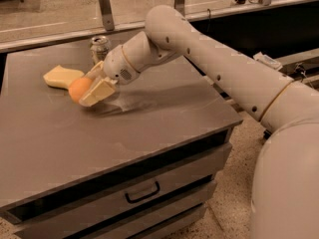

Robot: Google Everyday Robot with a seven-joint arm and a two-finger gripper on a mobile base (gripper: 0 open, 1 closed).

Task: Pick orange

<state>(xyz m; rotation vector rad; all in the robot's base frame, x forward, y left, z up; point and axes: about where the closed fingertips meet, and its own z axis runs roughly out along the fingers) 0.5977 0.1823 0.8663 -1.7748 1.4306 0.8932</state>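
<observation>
The orange point(77, 89) is a round, evenly orange fruit at the left of the grey table top point(159, 128). My gripper point(86, 89) reaches in from the right and is shut on it, one pale finger point(98, 91) in front of the fruit and the other behind it. The orange looks slightly raised off the surface, with a shadow beneath the gripper.
A pale yellow wavy-edged sponge point(62, 76) lies just left of and behind the orange. A soda can point(100, 47) stands behind the gripper near the table's back edge. Drawers with a handle point(142, 193) are below the table's front. My arm spans the right side.
</observation>
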